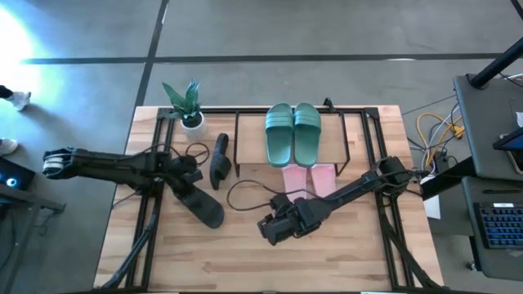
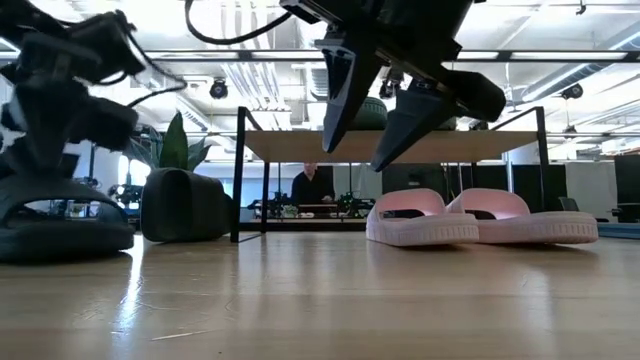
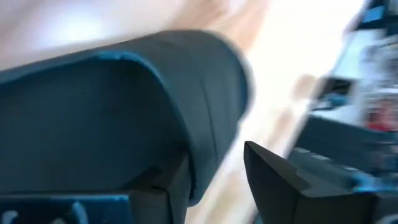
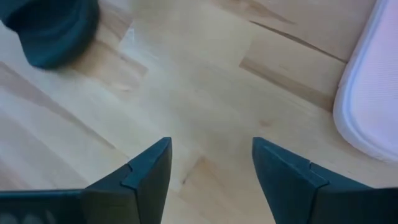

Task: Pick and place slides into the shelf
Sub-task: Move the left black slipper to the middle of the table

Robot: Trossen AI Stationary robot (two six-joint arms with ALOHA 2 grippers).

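Observation:
A dark green pair of slides [image 1: 292, 133] lies on the top board of the shelf [image 1: 249, 135]. A pale pink pair [image 2: 480, 218] rests sole-down on the table under that board. One black slide [image 1: 219, 159] stands on its side left of the shelf. Another black slide [image 1: 203, 206] lies sole-down on the table, and in the left wrist view this black slide [image 3: 112, 106] is close in front of the fingers. My left gripper [image 3: 217, 155] is closing on it. My right gripper [image 4: 211, 143] hangs open over bare wood near the pink pair. My left gripper comes slanting down at the lying black slide, whose rounded edge [image 3: 211, 124] reaches between the fingers. One finger [image 3: 165, 193] stands right against it; I cannot tell whether it touches. The slide lies on the table.
A potted plant [image 1: 188, 106] stands at the far left corner beside the shelf. A black cable [image 1: 245, 192] loops over the table's middle. Black frame rails [image 1: 147, 220] run along both sides. A person [image 2: 312, 185] sits in the room beyond. Bare wood [image 1: 270, 265] lies along the near edge.

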